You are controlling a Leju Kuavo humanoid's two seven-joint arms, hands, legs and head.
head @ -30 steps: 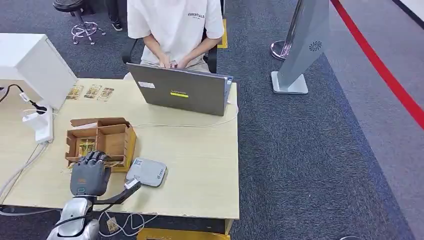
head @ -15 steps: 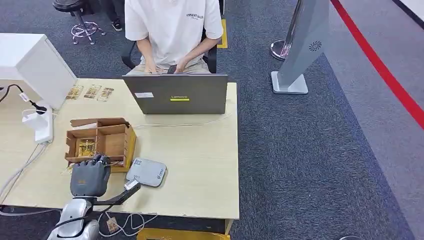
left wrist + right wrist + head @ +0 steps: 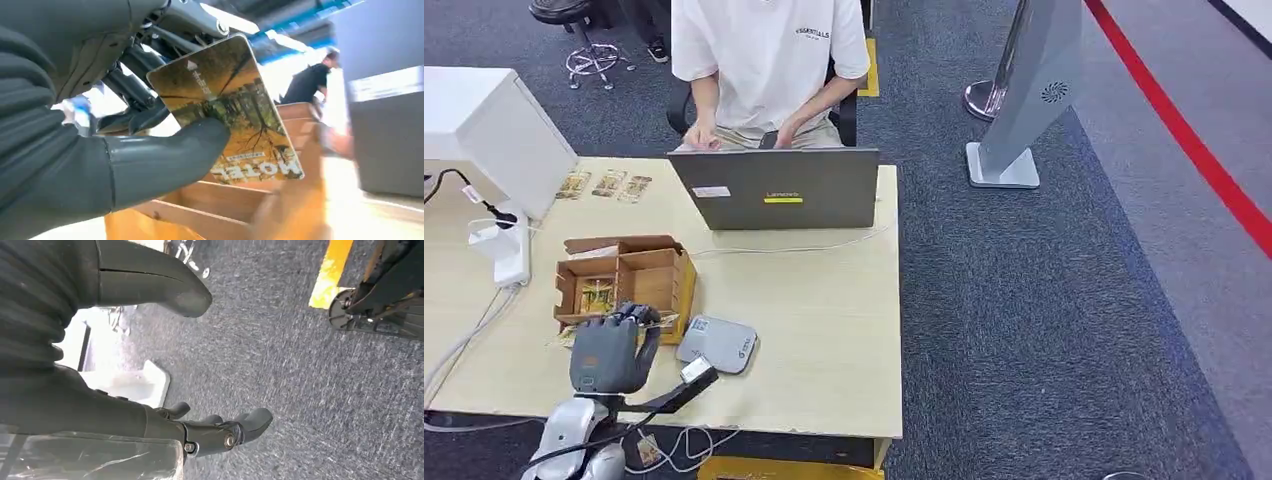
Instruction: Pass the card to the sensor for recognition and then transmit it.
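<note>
Table (image 3: 824,330) of pale wood carries everything here, and the cardboard box (image 3: 659,275) on it serves as the landmark. The box is brown, open on top and divided into compartments; one compartment holds more yellow cards (image 3: 596,295). Behind the box, at the far edge of the table, stands a grey laptop (image 3: 774,190), and a person in a white shirt (image 3: 769,50) sits behind it on a chair. To the far left of the box there is a white cabinet (image 3: 494,125), and between that cabinet and the laptop three small cards (image 3: 609,184) lie in a row on the table. Just beside the near right corner of the box lies the sensor (image 3: 717,343), a flat grey pad with rounded corners.

The left hand (image 3: 607,350) is at the near side of the box, with its fingers over the front wall. In the left wrist view this left hand (image 3: 95,145) pinches the card (image 3: 227,107) between the thick thumb and the darker fingers behind it. The card is yellow-brown with a picture of trees, and it is above the compartments of the box, close to the sensor but not over it.

The right hand (image 3: 150,360) is over grey carpet, its fingers apart, holding nothing.
</note>
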